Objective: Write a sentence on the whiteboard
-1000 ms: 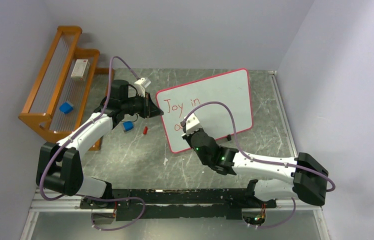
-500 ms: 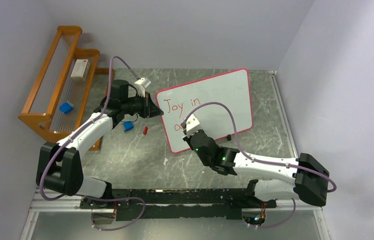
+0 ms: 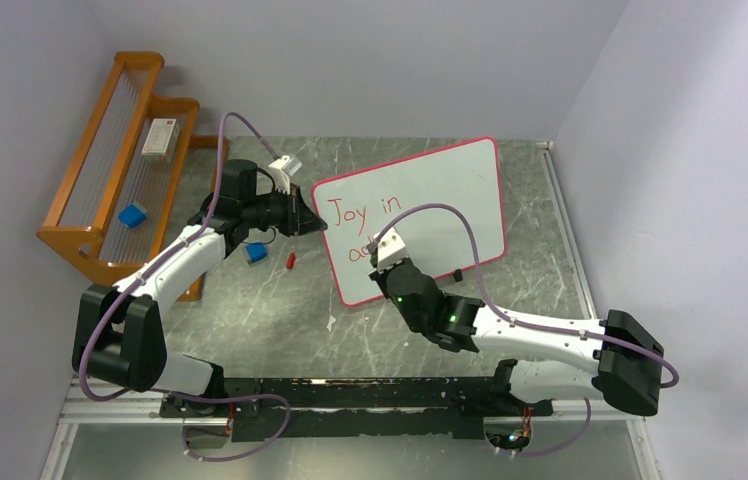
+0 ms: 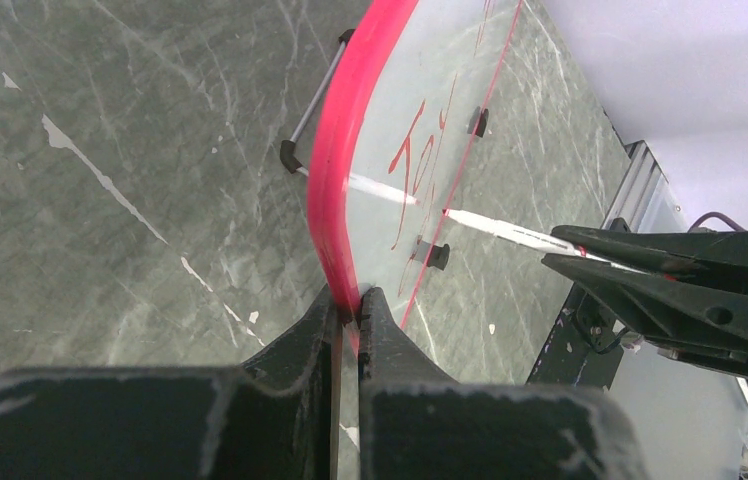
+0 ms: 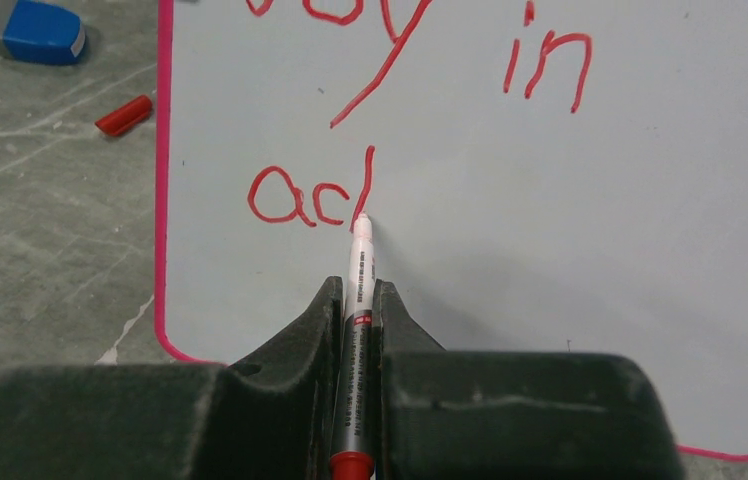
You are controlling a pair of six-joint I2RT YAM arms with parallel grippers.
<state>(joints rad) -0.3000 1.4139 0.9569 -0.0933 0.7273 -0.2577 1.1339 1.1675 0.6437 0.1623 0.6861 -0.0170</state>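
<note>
The whiteboard point(image 3: 450, 190) point(image 5: 550, 250) with its pink border lies tilted on the table, red writing "Joy in" and "ac" plus a slanted stroke on it. My left gripper point(image 3: 308, 222) point(image 4: 349, 310) is shut on the whiteboard's left pink edge point(image 4: 335, 180). My right gripper point(image 3: 382, 252) point(image 5: 355, 290) is shut on a white and silver marker point(image 5: 358, 270). The marker's tip touches the whiteboard at the foot of the slanted stroke, just right of "ac". In the left wrist view the marker point(image 4: 495, 228) points at the board from the right.
A red marker cap point(image 3: 291, 260) point(image 5: 122, 115) and a blue eraser point(image 3: 256, 253) point(image 5: 38, 32) lie on the table left of the board. An orange wooden rack point(image 3: 115, 165) holding a white box and a blue block stands at the far left.
My right gripper has moved slightly right and toward me with the marker, drawing a slanted stroke after "ac". The left arm and the board have not moved.
</note>
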